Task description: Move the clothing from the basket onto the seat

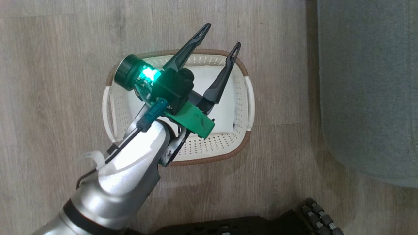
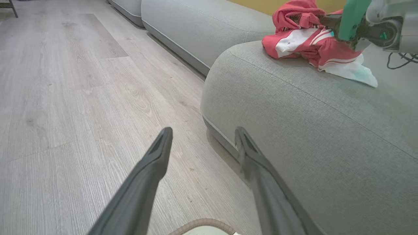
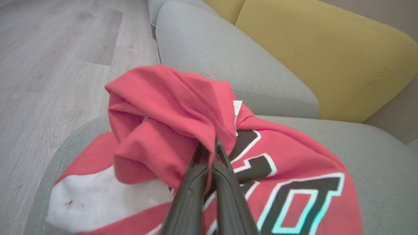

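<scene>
Clothing (image 3: 169,130), red with white panels and dark lettering outlined in white, lies bunched on the grey seat (image 3: 375,156), well apart from the basket. Nearest in the right wrist view, the right gripper (image 3: 209,147) has its two dark fingers pinched together on a fold of the red cloth, straight ahead at 12 o'clock. Beyond the heap, at 1 o'clock, a yellow cushion (image 3: 326,58) backs the sofa.

The likely danger is in the release. If the right gripper pulls away before its fingers part, the pinched fold would drag the heap toward the seat's rounded edge at 9 o'clock, and a garment could slide to the floor. A cuff snagged on a fingertip would do the same.

In the head view, the left gripper (image 1: 222,34) hovers over the basket (image 1: 209,159), fingers spread wide, holding nothing and pointing toward 1 o'clock. The basket stands on the wood floor (image 1: 49,65), with the seat at 3 o'clock from it. Its flat white bottom is bare wherever it shows. The arm covers the part toward 8 o'clock, so a small item there cannot be ruled out.
</scene>
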{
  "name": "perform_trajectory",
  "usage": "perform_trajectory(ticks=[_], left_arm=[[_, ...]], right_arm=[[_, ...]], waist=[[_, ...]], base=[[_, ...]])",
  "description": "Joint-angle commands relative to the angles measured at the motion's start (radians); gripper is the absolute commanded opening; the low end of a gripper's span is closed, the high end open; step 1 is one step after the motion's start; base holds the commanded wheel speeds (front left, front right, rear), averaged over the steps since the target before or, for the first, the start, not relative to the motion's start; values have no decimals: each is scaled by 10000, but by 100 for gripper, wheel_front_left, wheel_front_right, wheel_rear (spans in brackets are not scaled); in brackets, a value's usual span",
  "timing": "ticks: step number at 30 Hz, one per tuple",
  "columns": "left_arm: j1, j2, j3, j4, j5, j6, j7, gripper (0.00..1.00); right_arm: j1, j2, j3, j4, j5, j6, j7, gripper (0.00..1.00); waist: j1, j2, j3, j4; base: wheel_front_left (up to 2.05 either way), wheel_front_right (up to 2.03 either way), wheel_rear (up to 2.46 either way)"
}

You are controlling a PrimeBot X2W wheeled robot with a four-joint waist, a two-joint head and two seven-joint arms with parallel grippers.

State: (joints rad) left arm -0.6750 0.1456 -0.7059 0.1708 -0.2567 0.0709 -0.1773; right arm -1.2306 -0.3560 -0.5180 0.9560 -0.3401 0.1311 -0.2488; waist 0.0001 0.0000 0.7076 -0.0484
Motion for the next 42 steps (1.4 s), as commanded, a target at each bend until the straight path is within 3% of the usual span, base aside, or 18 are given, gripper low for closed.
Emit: perform_trajectory(ticks=[1, 3, 5, 6, 22, 33, 42], left_arm=[[-107, 151, 164, -368, 70, 30, 31, 100], [-89, 180, 158, -352, 58, 49, 43, 100], [-80, 204, 165, -318, 32, 65, 48, 100], [-75, 210, 170, -296, 12, 72, 49, 100], [647, 63, 497, 596, -792, 215, -432, 100], [1957, 48, 1523, 929, -1430, 972, -799, 100], [3441, 300, 2622, 485, -1710, 1496, -840, 100]], right_arm=[[59, -39, -53, -213, -118, -4, -89, 0], [74, 71, -140, -113, -223, -4, -106, 5], [92, 155, -133, -59, -293, -4, -118, 56], [101, 191, -75, -114, -300, -4, -121, 100], [1677, 256, 1878, -550, 1023, -4, -128, 100], [2886, 643, 3994, -1038, 2532, -4, -129, 100], [4246, 1363, 4896, -1876, 3813, -4, -129, 100]], waist=[[-1, 0, -39, -61], [-1, 0, -96, -137], [-1, 0, -188, -219], [-1, 0, -238, -260], [-1, 0, -2337, -710], [-1, 0, -4445, -292], [-1, 0, -5503, 71]], base=[[0, 0, 0], [0, 0, 0], [0, 0, 0], [0, 0, 0], [0, 0, 0], [0, 0, 0], [0, 0, 0]])
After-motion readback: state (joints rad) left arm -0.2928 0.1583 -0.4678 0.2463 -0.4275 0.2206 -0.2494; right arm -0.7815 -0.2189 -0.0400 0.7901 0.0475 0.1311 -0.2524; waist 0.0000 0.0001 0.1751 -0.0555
